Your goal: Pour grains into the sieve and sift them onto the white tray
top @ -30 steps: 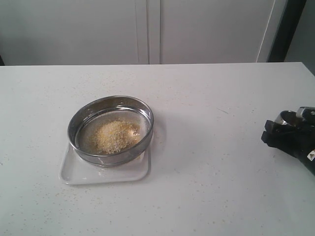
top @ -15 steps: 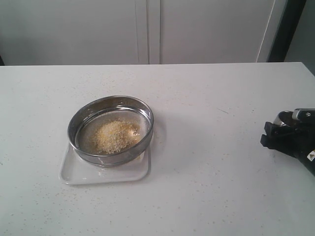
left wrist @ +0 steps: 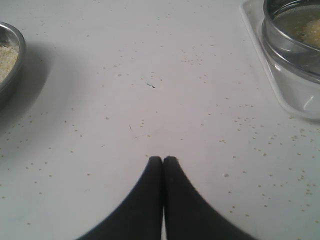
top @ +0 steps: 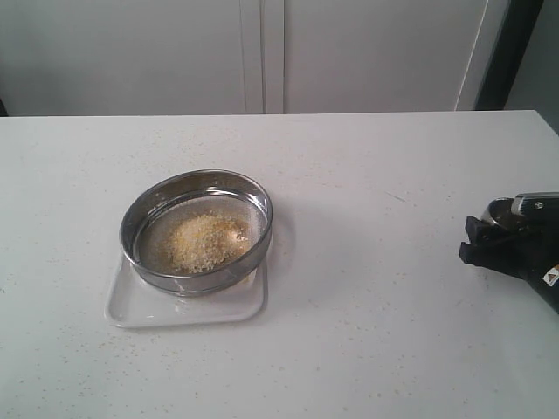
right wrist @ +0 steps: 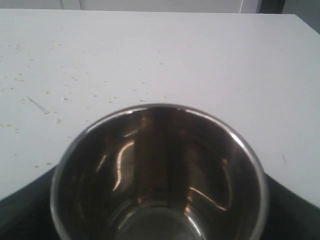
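The sieve (top: 138, 212) rests on the white tray (top: 131, 307) left of the table's middle, with a heap of golden and pale grains (top: 205, 240) on its mesh. Sieve (left wrist: 287, 45), tray (left wrist: 295, 97) and grains (left wrist: 311, 27) also show at the edge of the left wrist view. My left gripper (left wrist: 163, 159) is shut and empty, low over bare table; the exterior view does not show it. At the table's right edge, my right gripper (top: 487, 236) is shut on a small steel cup (top: 501, 209). The cup (right wrist: 160, 170) looks empty inside.
A second steel bowl (left wrist: 9, 65) holding pale grains sits at the edge of the left wrist view, apart from the tray. Stray grains speckle the white tabletop (top: 367, 288). White cabinet doors stand behind the table's far edge.
My right gripper with the cup has shifted slightly left near the table's right edge. Sieve, tray and grains have not moved.
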{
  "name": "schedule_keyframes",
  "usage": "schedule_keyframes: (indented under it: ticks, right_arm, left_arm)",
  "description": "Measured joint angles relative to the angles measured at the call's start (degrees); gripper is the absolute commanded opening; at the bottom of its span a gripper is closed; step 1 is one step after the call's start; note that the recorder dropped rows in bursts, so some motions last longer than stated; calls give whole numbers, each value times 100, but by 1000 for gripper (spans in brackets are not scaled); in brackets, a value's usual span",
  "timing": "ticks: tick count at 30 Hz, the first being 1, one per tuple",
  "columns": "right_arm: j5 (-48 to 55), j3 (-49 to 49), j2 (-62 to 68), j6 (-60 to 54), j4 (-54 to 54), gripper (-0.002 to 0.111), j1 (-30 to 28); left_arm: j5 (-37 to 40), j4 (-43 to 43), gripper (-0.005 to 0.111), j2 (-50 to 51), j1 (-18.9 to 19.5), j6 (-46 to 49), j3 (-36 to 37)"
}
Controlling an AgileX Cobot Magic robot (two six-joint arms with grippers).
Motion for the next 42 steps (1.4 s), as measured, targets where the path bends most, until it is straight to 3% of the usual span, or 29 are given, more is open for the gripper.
schedule_keyframes:
  ticks: [4,12,42]
  right_arm:
    - [-11,0,0,0,-11,78,0]
    - [-21,0,0,0,-11,93,0]
    - [-101,0,0,0,15,94,0]
  left_arm:
    - [0,0,0,0,0,0,0]
    - [0,0,0,0,0,0,0]
    - [0,0,0,0,0,0,0]
